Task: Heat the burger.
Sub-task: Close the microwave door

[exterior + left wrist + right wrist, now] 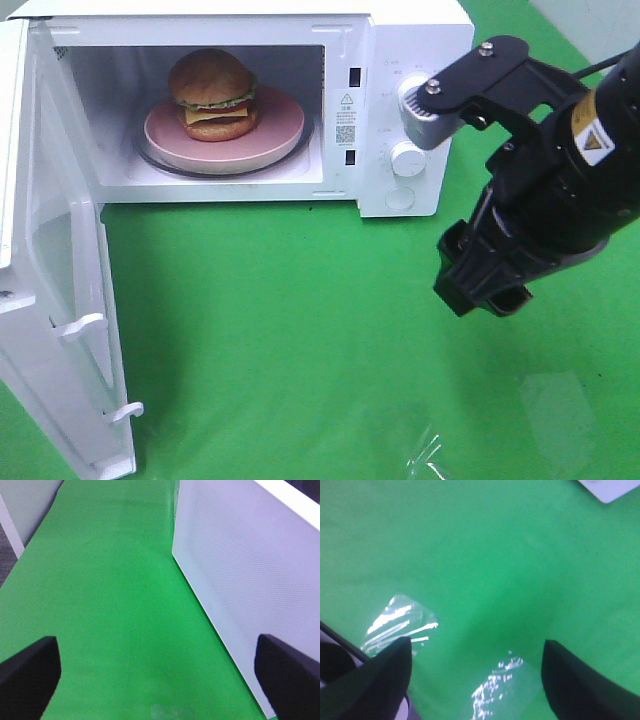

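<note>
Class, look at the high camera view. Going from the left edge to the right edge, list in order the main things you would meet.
open microwave door → burger → lower control knob → right gripper

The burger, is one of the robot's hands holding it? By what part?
No, nothing is held. The left gripper and the right gripper are both open and empty. The burger sits on the pink plate inside the microwave.

Bright even light; glare streaks on green cloth (480, 555).
</note>
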You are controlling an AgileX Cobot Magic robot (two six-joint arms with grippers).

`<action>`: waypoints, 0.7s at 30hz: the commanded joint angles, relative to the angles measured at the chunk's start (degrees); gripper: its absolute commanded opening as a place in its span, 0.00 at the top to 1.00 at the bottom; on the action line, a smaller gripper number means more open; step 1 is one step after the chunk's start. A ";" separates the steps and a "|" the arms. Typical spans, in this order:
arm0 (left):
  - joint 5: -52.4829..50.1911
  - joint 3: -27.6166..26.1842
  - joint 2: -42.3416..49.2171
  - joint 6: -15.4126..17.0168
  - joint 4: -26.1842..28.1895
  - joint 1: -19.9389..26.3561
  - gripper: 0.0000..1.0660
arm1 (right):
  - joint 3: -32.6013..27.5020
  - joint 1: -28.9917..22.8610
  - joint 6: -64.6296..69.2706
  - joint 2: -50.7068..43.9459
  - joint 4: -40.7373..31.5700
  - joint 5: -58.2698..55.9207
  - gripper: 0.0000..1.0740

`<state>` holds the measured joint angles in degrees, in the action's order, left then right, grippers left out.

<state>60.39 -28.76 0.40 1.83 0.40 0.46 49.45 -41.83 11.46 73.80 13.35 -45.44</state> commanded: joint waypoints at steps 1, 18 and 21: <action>-0.74 0.17 1.15 -0.11 0.11 0.00 0.09 | -1.38 0.23 0.57 -2.75 -0.57 -4.13 0.34; -0.74 0.17 1.15 -0.11 0.11 0.00 0.09 | -2.69 4.70 1.95 -18.91 -2.12 -14.95 0.34; -0.74 0.17 1.15 -0.11 0.11 0.00 0.09 | -4.24 8.37 1.32 -20.97 -2.69 -14.61 0.34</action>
<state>60.39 -28.76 0.40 1.83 0.40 0.46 45.44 -33.69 12.78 53.29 10.94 -59.64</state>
